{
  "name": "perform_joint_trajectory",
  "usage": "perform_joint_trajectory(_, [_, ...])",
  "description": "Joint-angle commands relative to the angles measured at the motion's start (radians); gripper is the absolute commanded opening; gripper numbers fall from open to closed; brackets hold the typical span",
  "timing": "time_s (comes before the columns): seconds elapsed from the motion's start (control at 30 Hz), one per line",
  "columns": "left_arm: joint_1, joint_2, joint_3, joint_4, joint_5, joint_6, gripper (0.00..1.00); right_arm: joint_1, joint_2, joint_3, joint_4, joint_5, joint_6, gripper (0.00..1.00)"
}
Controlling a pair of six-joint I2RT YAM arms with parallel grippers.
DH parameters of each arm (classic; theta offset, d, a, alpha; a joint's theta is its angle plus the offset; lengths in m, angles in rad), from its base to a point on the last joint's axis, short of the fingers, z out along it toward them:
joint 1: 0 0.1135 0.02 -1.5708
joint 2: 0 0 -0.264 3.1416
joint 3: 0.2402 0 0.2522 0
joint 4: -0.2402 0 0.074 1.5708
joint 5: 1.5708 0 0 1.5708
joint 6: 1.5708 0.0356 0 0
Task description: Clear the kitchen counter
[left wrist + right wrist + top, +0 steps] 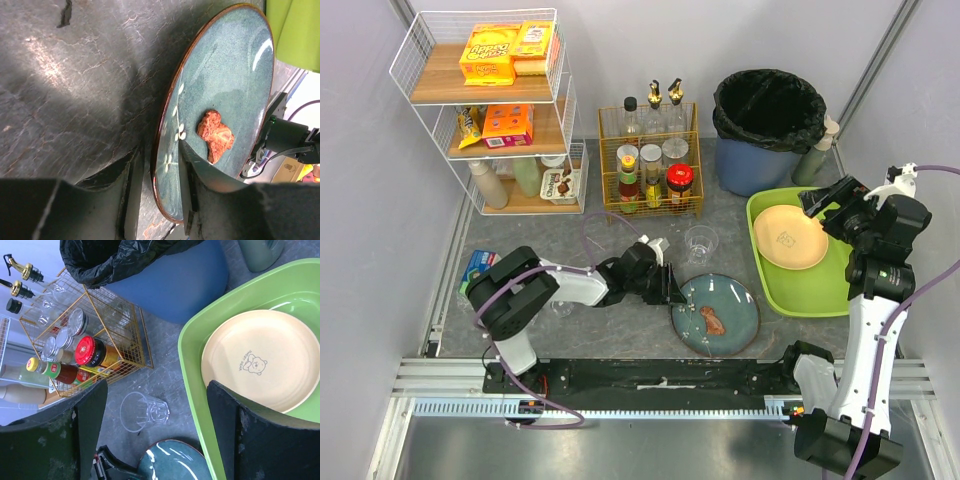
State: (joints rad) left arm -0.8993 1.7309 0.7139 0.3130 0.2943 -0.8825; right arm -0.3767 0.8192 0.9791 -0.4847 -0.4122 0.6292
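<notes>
The kitchen counter [640,335] is dark mottled grey. On it lies a teal plate [715,314] with a reddish-brown food scrap [711,320]. My left gripper [672,290] is at the plate's left rim. In the left wrist view its jaws [157,150] straddle the rim of the teal plate [225,75], one finger on the glaze beside the scrap [216,137], the other outside with a sliver of counter showing. My right gripper [832,203] hovers open over the lime-green tray [820,290], which holds a beige plate [790,237]. A clear glass [700,242] stands between them.
A blue bin with a black bag [767,125] and a green bottle [812,165] stand at the back right. A gold wire caddy of bottles [650,165] is at the back centre, a white wire rack [500,120] at the back left. A blue packet [477,265] lies far left.
</notes>
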Motion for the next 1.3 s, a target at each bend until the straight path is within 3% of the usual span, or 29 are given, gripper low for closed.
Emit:
perform_joint_trajectory(0.0, [-0.01, 0.039, 0.019, 0.034, -0.006, 0.026, 0.37, 0.001, -0.002, 0.015, 0.017, -0.036, 0.023, 0.87])
perform_joint_trajectory(0.2, [-0.007, 0.019, -0.002, 0.073, 0.034, 0.076, 0.02, 0.001, -0.005, -0.006, 0.035, -0.062, 0.043, 0.87])
perform_joint_trajectory(0.37, [-0.007, -0.077, -0.034, 0.091, 0.062, 0.06, 0.02, 0.004, -0.005, -0.006, 0.035, -0.071, 0.04, 0.88])
perform_joint_trajectory(0.63, [0.002, -0.394, -0.007, -0.168, 0.005, 0.06, 0.02, 0.009, 0.001, -0.025, 0.047, -0.086, 0.049, 0.88])
perform_joint_trajectory(0.93, [0.074, -0.642, 0.156, -0.494, -0.017, 0.022, 0.02, 0.021, 0.028, -0.031, 0.08, -0.158, 0.049, 0.89])
perform_joint_trajectory(1.13, [0.158, -0.677, 0.277, -0.572, -0.031, 0.036, 0.02, 0.073, 0.023, -0.141, 0.355, -0.293, 0.187, 0.93])
perform_joint_trajectory(1.27, [0.229, -0.647, 0.354, -0.571, 0.003, 0.008, 0.02, 0.185, 0.067, -0.181, 0.468, -0.303, 0.202, 0.97])
